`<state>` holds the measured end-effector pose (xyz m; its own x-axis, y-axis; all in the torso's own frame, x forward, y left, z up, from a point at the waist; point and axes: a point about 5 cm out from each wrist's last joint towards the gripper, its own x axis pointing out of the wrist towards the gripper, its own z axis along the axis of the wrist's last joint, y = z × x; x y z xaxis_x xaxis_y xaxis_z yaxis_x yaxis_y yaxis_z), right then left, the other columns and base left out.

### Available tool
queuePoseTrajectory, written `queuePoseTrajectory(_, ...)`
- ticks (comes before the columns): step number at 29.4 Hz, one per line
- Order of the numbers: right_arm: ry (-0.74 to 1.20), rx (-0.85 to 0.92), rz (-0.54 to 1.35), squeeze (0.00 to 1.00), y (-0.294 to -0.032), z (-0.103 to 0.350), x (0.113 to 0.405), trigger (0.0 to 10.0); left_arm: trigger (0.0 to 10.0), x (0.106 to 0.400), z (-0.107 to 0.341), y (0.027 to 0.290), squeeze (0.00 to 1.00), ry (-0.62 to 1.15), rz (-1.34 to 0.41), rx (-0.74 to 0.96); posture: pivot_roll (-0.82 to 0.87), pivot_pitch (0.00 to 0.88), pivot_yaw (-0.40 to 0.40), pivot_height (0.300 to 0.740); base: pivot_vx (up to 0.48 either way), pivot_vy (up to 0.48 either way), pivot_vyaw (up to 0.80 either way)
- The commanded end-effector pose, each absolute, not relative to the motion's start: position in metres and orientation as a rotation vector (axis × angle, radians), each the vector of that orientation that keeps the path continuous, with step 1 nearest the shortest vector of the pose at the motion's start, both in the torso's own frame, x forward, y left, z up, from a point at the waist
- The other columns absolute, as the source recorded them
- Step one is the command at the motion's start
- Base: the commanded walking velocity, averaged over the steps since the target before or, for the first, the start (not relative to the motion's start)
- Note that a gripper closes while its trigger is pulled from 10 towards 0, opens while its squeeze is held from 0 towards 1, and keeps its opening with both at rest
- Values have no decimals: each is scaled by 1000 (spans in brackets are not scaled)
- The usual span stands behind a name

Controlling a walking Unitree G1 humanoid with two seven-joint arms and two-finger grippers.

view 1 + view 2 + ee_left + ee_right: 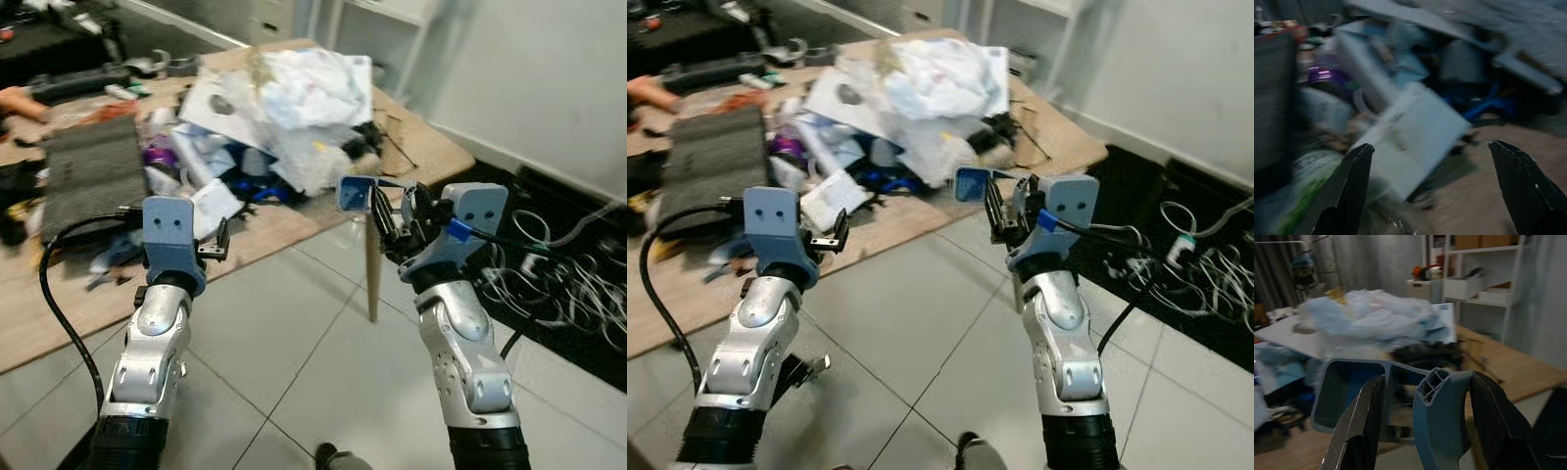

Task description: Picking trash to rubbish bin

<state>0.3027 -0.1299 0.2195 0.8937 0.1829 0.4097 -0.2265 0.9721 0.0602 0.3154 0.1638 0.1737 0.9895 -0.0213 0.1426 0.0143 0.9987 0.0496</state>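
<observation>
Your right gripper (392, 217) is clamped on a blue plastic piece (1400, 401), held up just off the table (294, 227) edge. Left gripper (1442, 188) fingers wide apart, nothing between them, aimed at white paper (1415, 137) in the clutter. Trash pile (294, 108) sits heaped mid-table, mostly untouched. Can't spot a rubbish bin. Est. progress: early — one item in hand, bulk of pile left, drop-off not yet done.
</observation>
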Motion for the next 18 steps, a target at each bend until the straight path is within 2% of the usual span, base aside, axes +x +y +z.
queuePoseTrajectory(1, -419, 103, 209, 0, -132, 219, 301, 10000, 10000, 313, 169, 161, 0, -123, -35, 43, 7, 188, -19, 740, 0, 0, -800)
queuePoseTrajectory(18, -438, 104, 232, 0, -128, 226, 304, 10000, 10000, 315, 170, 162, 0, -120, -34, 44, 8, 192, -22, 740, 0, 0, -800)
